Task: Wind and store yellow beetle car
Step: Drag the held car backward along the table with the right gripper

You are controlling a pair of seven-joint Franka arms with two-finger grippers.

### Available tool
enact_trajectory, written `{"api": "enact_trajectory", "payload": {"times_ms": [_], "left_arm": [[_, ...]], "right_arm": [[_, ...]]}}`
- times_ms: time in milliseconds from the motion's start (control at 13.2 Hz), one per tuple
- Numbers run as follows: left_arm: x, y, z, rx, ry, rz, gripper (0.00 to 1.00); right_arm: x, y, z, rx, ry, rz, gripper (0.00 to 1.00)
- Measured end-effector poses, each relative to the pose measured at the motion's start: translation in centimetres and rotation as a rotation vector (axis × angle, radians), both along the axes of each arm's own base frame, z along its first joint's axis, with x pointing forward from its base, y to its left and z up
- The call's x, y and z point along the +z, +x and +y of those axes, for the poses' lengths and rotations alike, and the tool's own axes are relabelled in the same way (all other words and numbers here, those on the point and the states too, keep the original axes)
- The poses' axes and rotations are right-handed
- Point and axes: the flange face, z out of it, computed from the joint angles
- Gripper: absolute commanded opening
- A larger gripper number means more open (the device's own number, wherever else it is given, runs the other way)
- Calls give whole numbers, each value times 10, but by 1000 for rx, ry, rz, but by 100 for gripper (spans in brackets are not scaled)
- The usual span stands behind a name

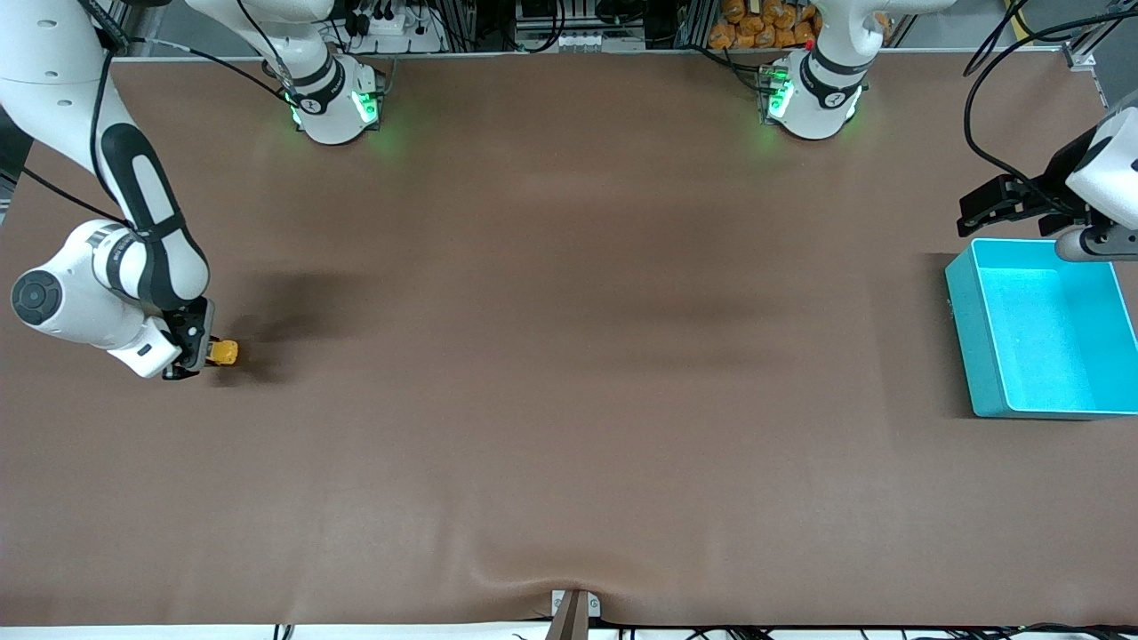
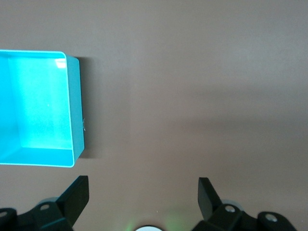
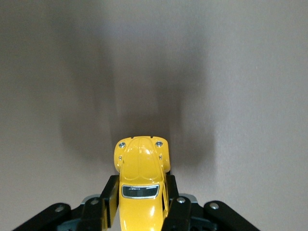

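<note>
Right gripper (image 1: 194,354) seen low at the right arm's end of the table (image 1: 569,400), fingers clamped on the yellow beetle car (image 1: 223,353). In the right wrist view, both black fingers (image 3: 109,197) pressed against the car's flanks just back of the windscreen, one on each side, the rounded bonnet and two small headlights of the yellow beetle car (image 3: 141,178) sticking out past the fingertips of the right gripper (image 3: 141,199). Car body level and in line with the gripper, nose pointed away from the wrist; whether the wheels touched the brown surface or hung just above it could not be told. Dark shadow spread on the table ahead of the nose. Middle of the table: plain brown mat with a slight ripple at the edge nearest the front camera. Turquoise bin (image 1: 973,356) sat toward the left arm's end, well apart from the car. Left gripper (image 1: 1005,209) hung over the table just beside the bin's corner farthest from the front camera, waiting, jaws spread wide and holding nothing. In the left wrist view, the two dark fingertips of the left gripper (image 2: 143,195) stood far apart over bare mat, the turquoise bin (image 2: 76,110) off to one side, touched by neither finger.
</note>
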Motion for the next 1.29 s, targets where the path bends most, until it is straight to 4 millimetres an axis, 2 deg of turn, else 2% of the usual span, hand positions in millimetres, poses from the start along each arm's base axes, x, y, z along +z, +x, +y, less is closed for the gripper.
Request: {"api": "enact_trajectory", "payload": {"times_ms": [757,1286], "left_arm": [[1,2,0,11,0,-14,100],[1,1,-5,3,-1,-14,100]], "right_arm": [[0,-2,-32,5,0,-7,19],[0,-1,-46,7,-1,-9,20]]}}
